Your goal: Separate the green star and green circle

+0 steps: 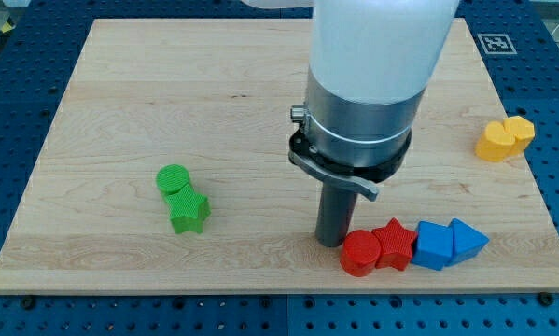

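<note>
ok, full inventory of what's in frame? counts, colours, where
green circle: 1, green, left of centre, touching the star
green star: 1, green, just below the circle
red cylinder: 1, red, bottom right, start of a row
red star: 1, red, next in row
blue blocks: 2, blue, right end of row
yellow blocks: 2, yellow, right edge, touching
board: 1, wood
my tip: 1, dark, just left of the red cylinder, far from the greens

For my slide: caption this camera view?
My tip beside red circle; green circle touching green star.
</note>
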Motion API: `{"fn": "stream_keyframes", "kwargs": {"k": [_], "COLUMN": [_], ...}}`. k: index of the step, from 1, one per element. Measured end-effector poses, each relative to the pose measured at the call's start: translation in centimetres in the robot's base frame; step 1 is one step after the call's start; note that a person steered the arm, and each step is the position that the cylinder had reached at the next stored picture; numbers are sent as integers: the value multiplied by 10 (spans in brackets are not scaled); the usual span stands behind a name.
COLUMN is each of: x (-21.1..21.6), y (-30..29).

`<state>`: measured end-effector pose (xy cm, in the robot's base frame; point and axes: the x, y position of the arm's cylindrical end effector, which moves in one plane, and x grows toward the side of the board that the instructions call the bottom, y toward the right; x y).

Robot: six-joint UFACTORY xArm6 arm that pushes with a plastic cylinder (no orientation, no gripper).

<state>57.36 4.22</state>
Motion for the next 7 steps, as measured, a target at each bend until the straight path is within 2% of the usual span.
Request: {"fn": "stream_keyframes", "kwargs": {"k": [2,5,7], "x": [0,-7,6], "y": [-73,-81,-113]}}
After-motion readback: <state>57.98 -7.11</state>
